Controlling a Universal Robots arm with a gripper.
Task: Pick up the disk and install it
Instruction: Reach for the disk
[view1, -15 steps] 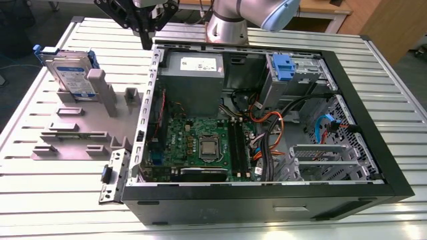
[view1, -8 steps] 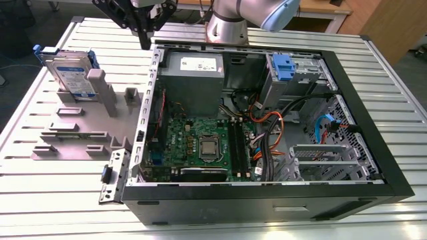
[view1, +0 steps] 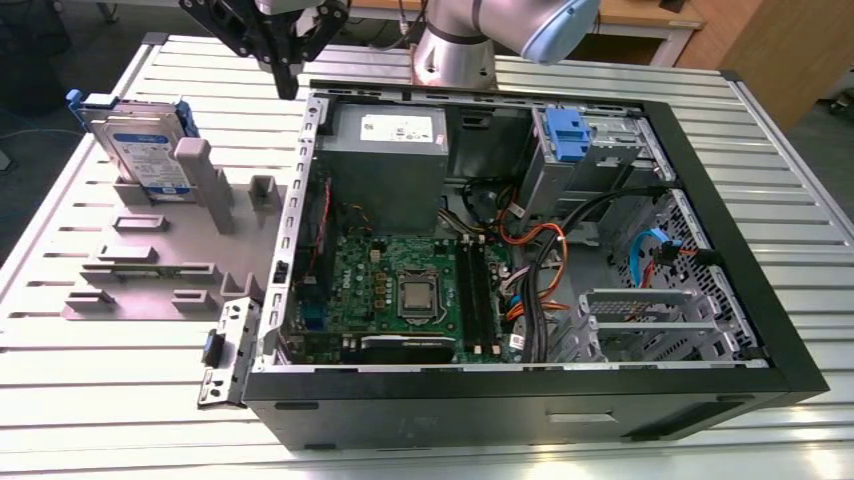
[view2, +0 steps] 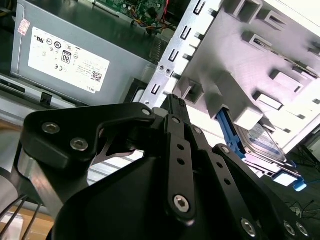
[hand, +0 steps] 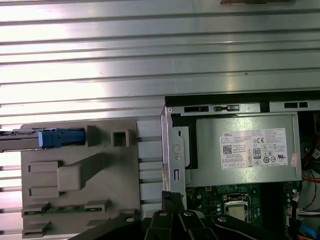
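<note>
Pincer is hanging pressed together and gripping nothing. Its tip is pointing down over the strip of surface between the grey holder and the back corner of the open computer case. By my reading it is touching neither. In both wrist views its black linkage is crowding the foreground and converging to one point, so the tips are looking closed, though a hairline gap would be hard to rule out.

The disk is standing on edge in a slot of the grey holder, on the exterior view's left, well apart from the pincer. Standing upright is probably leaving its top edge and blue bracket free for a grasp from above. The holder's posts are covering its lower part, and in the first wrist view the disk is showing only edge-on.

Inside the case, the power supply is lying nearest the pincer. A blue clip is sitting in the drive cage at the far corner, whose depth is lying in shadow.
</note>
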